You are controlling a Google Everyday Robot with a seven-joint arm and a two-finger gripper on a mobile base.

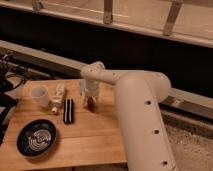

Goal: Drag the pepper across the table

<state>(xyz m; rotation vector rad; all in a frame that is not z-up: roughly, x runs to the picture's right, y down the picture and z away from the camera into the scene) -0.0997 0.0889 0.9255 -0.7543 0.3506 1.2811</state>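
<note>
Gripper (91, 97) low over back of table (95, 142), tip at pepper (90, 104); pinching or not, cannot tell. Cup (39, 95), black block (68, 110) left; bowl (36, 138) front-left.

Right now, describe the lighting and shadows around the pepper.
Camera view: warm, dim light falls on the table, and the band behind it is almost black. Camera view: the gripper hangs low near the table's far edge, and the pepper right under it looks dark, in its shade.
</note>
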